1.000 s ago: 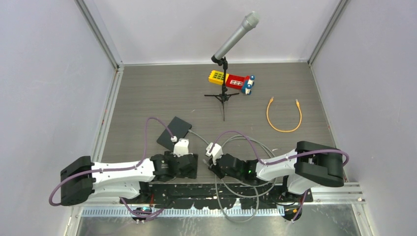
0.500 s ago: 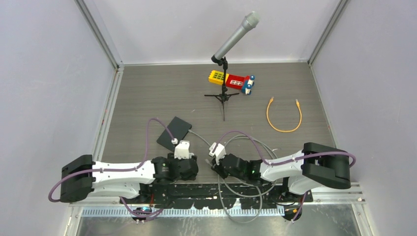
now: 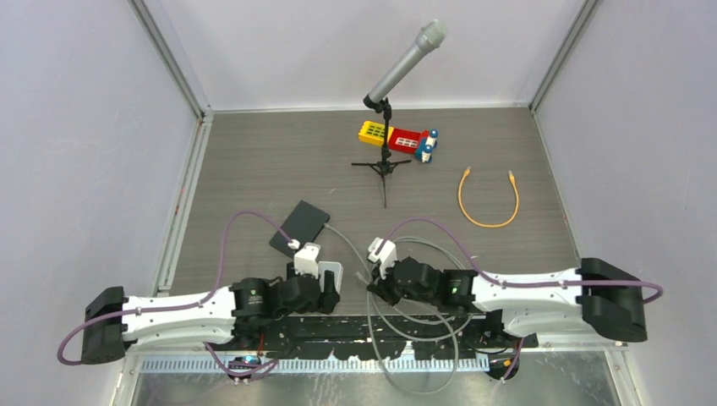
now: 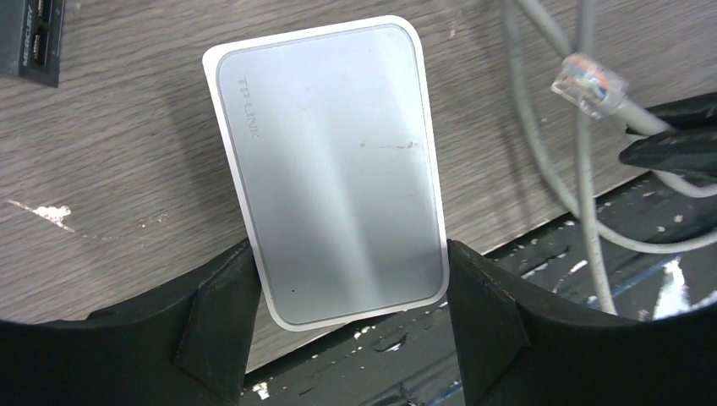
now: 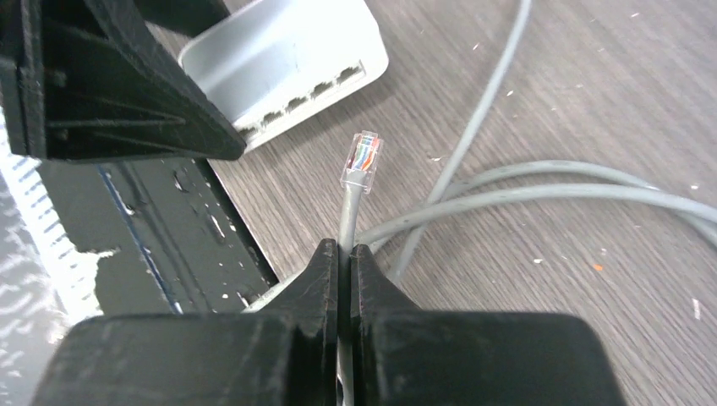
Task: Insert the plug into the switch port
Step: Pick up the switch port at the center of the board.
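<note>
Both grasps look done. The left end effector (image 4: 351, 264) clamps the switch (image 4: 330, 169) by its sides at the counter's (image 5: 550, 85) near edge. The right end effector (image 5: 345, 250) is closed on the cable (image 5: 347, 216) just behind the plug (image 5: 362, 161). The plug hangs near the ports (image 5: 304, 97), not yet inserted.

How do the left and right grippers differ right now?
On the left gripper the fingers stand wide, against both long sides of the switch. On the right gripper they are pinched tight on the thin cable behind the plug. The left grips a broad flat box, the right a cable whose plug points toward the ports. Both hold something.
</note>
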